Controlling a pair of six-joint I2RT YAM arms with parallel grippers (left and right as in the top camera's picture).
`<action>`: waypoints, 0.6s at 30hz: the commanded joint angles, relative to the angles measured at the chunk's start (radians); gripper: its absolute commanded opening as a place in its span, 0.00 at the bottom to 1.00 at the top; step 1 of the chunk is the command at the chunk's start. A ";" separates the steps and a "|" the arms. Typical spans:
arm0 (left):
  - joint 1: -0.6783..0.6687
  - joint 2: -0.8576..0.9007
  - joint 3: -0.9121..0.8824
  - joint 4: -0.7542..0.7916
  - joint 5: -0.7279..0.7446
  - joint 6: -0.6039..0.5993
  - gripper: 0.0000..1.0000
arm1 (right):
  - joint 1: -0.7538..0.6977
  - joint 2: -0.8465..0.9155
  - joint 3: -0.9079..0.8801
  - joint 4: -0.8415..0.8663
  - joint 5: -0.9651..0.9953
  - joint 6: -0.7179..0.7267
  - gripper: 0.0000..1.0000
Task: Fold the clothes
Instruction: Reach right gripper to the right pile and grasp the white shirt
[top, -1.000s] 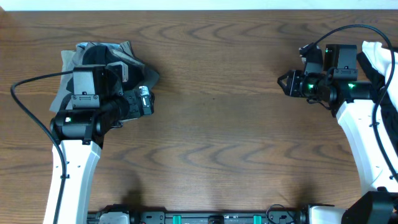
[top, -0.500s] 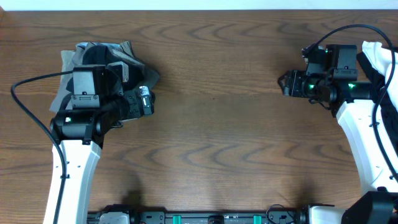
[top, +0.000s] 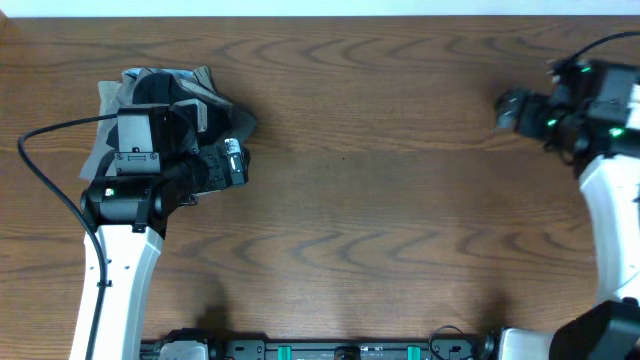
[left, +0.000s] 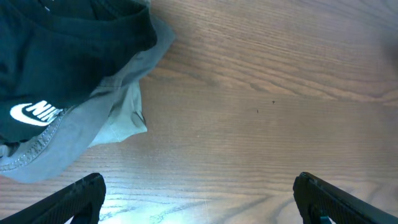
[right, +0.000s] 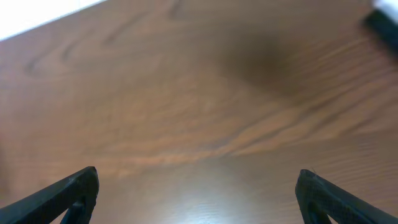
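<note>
Overhead, the clothes (top: 108, 110) sit in a rumpled heap at the far left of the counter (top: 380, 220), a mix of grey and black fabric largely covered by the left arm (top: 120, 270). That arm reaches up from the near edge. Its white link rises to a black wrist that bends rightward, so the left jaws point toward the counter's middle from the heap's right edge.

The left wrist view gives what the top view cannot. A black garment (left: 68, 56) with a white printed logo (left: 37, 113) lies over a grey one (left: 68, 143) with a stitched hem, and a paler grey-green flap (left: 124, 115) spills onto bare wood. Two dark fingertips (left: 81, 193) stand at opposite lower corners of that view, so the left jaws are spread wide and hold nothing. They hover clear of the cloth rather than touch it, though the angle leaves their height unsure.

The right arm (top: 605, 210) comes up the right edge and bends left at its black wrist, well apart from the heap. Its wrist view is soft with blur and shows wood grain, a bit of black and white cloth at the top right corner and two fingertips (right: 68, 193) far apart, so the right jaws are wide and grip nothing. The counter is dark brown wood with bold wavy grain.
</note>
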 joint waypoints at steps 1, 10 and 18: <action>0.003 0.003 0.017 0.002 0.005 -0.009 0.98 | -0.056 0.084 0.144 -0.063 0.074 0.006 0.99; 0.003 0.003 0.017 0.000 0.005 -0.010 0.98 | -0.199 0.376 0.400 -0.237 0.267 0.007 0.99; 0.003 0.003 0.017 -0.003 0.005 -0.010 0.98 | -0.337 0.459 0.404 -0.133 0.336 0.107 0.96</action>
